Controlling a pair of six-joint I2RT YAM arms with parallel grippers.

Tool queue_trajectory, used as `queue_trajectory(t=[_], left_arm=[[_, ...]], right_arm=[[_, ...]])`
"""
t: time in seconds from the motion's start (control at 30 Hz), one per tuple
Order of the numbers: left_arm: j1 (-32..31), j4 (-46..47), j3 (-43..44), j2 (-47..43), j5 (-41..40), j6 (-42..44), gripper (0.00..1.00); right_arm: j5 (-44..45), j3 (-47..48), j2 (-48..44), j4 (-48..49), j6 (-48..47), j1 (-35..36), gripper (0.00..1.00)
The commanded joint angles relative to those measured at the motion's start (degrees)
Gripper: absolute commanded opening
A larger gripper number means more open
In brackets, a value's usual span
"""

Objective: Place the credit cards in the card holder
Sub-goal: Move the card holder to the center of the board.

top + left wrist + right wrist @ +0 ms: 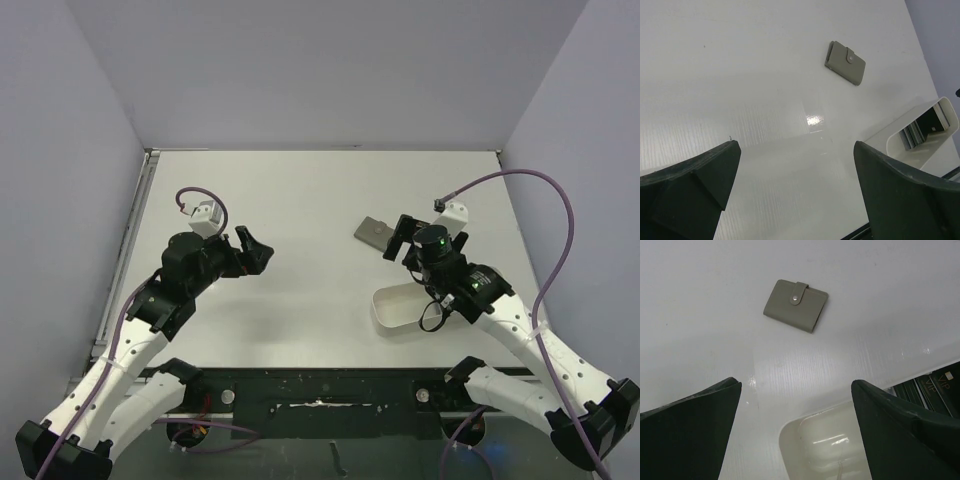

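Note:
The grey-olive card holder (pixel 375 232) lies shut and flat on the table, snap button up. It also shows in the left wrist view (pixel 845 62) and the right wrist view (pixel 795 305). Dark credit cards (pixel 925 127) stand on edge in the far end of a white oblong tray (pixel 900 125). Their tops show at the right edge of the right wrist view (pixel 932 390). In the top view my right arm hides them. My right gripper (pixel 398 238) is open and empty above the tray's near end (pixel 790 430), just short of the card holder. My left gripper (pixel 256 248) is open and empty over bare table.
The white tray (pixel 385 318) sits at the front right, partly under my right arm. Grey walls enclose the table on the left, back and right. A black strip runs along the table's near edge by the arm bases.

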Motion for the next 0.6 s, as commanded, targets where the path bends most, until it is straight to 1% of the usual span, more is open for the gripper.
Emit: queue_trajectory(t=[0.0, 0.17, 0.3, 0.43, 0.5, 0.57], left_arm=[[0.32, 4.32, 0.16, -0.45, 0.8, 0.17, 0.98], [0.32, 4.48, 0.19, 0.42, 0.56, 0.78, 0.98], [0.32, 4.63, -0.96, 1.18, -0.09, 1.08, 0.98], [0.3, 3.89, -0.97, 2.12, -0.1, 1.14, 0.98], [0.24, 3.05, -0.51, 2.6, -0.43, 1.33, 0.98], [0.24, 1.57, 0.07, 2.96, -1.84, 1.34, 0.98]], right_arm=[[0.53, -0.28, -1.65, 2.52, 1.63, -0.4, 0.98], [0.59, -0.79, -1.41, 4.68, 1.05, -0.45, 0.98], [1.55, -0.34, 0.79, 8.44, -1.25, -0.45, 0.98], [5.76, 2.21, 6.19, 9.62, -4.05, -0.57, 0.98], [7.2, 4.65, 9.6, 8.68, -6.53, -1.06, 0.98], [7.28, 5.88, 13.12, 9.77, -10.58, -2.5, 0.98]])
